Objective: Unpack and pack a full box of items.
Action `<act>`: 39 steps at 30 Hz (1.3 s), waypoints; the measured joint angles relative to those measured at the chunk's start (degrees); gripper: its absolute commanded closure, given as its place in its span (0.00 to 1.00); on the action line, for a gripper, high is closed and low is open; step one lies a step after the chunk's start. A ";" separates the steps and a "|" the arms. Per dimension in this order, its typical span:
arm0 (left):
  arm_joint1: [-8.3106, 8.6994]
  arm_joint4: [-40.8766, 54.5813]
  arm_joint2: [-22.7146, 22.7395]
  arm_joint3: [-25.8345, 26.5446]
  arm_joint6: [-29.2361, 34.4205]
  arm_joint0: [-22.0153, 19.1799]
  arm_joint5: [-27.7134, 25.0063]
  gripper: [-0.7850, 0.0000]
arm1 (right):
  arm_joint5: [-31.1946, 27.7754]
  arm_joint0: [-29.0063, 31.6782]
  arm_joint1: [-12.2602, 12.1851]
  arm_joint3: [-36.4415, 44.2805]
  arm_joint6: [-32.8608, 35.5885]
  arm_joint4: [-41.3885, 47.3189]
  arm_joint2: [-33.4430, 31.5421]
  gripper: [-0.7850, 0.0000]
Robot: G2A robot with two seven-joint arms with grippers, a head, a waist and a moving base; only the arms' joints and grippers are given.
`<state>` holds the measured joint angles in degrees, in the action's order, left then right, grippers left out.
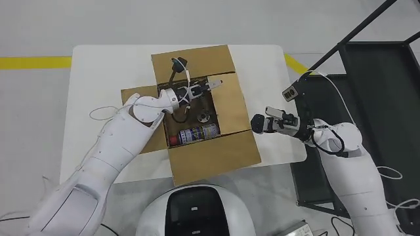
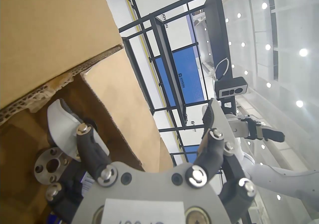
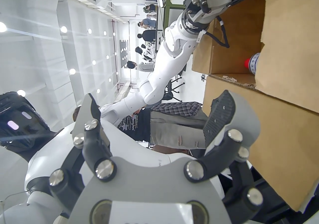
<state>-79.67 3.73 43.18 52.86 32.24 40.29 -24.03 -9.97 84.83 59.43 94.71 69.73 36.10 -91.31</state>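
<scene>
At the white surface (image 1: 98,78), I have the open cardboard box (image 1: 211,152) standing mid-table with its flaps folded outward. The left claw (image 2: 135,110) hangs over the box's opening, its fingers spread wide and gripping nothing. One finger (image 2: 62,120) sits against the box's inner wall, close to a round metal flange (image 2: 48,165) down in the box. Beside that flange, on the side nearer the robot, a can with a red cap (image 1: 195,133) lies on its side inside the box. The right claw (image 3: 155,103) sits off the box's right side, just beside the outer edge of the right flap. It is likewise wide open and empty, and it points toward the box.
</scene>
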 measured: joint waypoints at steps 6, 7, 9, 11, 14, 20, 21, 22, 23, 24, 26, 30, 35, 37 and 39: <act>-0.65 -1.42 -0.43 -0.83 -0.46 -0.16 2.82 0.00 | 0.01 -0.63 -0.06 -0.44 0.00 -0.19 0.86 0.00; -1.03 -1.28 -0.84 -1.35 -0.79 -0.40 3.18 0.00 | 0.01 -0.69 -0.07 -0.51 0.04 -0.24 0.92 0.00; -2.01 0.21 -1.76 -2.59 -1.04 -1.07 3.10 0.00 | 0.04 -0.82 -0.13 -0.56 0.17 -0.44 1.01 0.00; -2.91 1.98 -2.33 -3.66 -1.16 -1.63 1.87 0.00 | 0.11 -0.96 -0.20 -0.30 0.35 -0.76 1.07 0.00; -3.84 5.07 -2.31 -4.60 -0.19 -2.23 -1.03 0.00 | 0.19 -1.01 -0.30 0.49 0.87 -1.21 1.37 0.00; -4.89 12.45 -1.18 -3.71 5.63 -3.20 -6.85 0.00 | 0.65 -0.95 -0.43 2.31 2.88 -1.37 2.66 0.00; -5.11 14.37 -1.01 -3.42 7.06 -3.21 -7.04 0.00 | 0.72 -0.96 -0.43 2.60 3.32 -1.09 2.98 0.00; -5.35 16.80 -0.81 -3.28 8.67 -3.23 -6.88 0.00 | 0.78 -1.03 -0.43 2.86 3.83 -0.85 3.38 0.00; -5.64 19.72 -0.65 -3.48 10.77 -3.65 -6.57 0.00 | 0.84 -1.21 -0.41 3.07 4.45 -0.59 4.02 0.00; -5.86 21.06 -0.66 -3.81 12.07 -4.10 -6.61 0.00 | 0.93 -1.40 -0.38 3.10 4.78 -0.49 4.58 0.00; -6.58 23.30 -1.04 -4.99 14.14 -4.97 -6.76 0.00 | 1.19 -2.00 -0.27 2.97 5.35 -0.48 6.23 0.00; -8.40 24.89 -2.69 -7.82 14.98 -6.48 -7.19 0.00 | 1.13 -3.43 -0.01 1.23 4.98 -1.57 9.36 0.00; -10.89 28.16 -4.60 -11.24 16.44 -7.88 -9.07 0.00 | -0.45 -5.14 0.31 -3.09 1.46 -3.07 11.31 0.00; -11.63 29.00 -4.98 -12.48 17.05 -8.32 -9.67 0.00 | -1.56 -5.37 0.35 -4.43 0.25 -2.69 11.03 0.00; -12.35 29.40 -5.32 -13.95 17.71 -8.87 -10.38 0.00 | -3.38 -5.23 0.35 -5.96 -1.77 -1.59 9.79 0.00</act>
<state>-92.02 33.13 37.86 38.91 49.95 31.42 -34.41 -13.36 79.60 59.78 88.75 67.96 34.52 -81.52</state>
